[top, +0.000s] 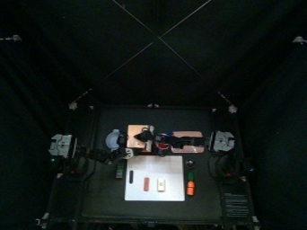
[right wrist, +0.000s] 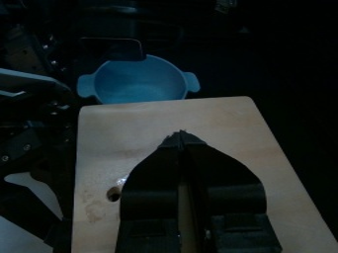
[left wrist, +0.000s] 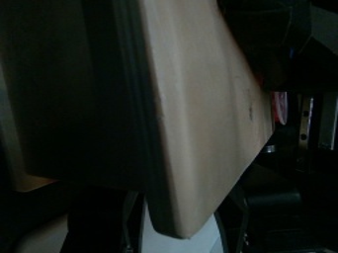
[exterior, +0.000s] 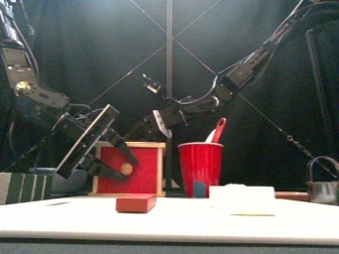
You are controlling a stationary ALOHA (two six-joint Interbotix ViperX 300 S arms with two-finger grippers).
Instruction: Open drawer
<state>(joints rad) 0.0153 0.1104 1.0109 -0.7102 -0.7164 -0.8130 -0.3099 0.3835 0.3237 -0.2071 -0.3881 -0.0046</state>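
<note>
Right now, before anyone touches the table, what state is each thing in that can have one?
drawer: looks closed, front flush in its frame.
red cup: upright, a utensil standing in it.
blue bowl: upright, empty.
right gripper: shut, above the drawer's top.

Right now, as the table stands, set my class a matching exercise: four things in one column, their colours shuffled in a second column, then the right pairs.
Things
1. drawer
2. bowl
3. cup
4. flat sheet

Colours
A. red
B. white
C. tan wood
D. blue

Pairs: 1-C, 2-D, 3-A, 4-B
</note>
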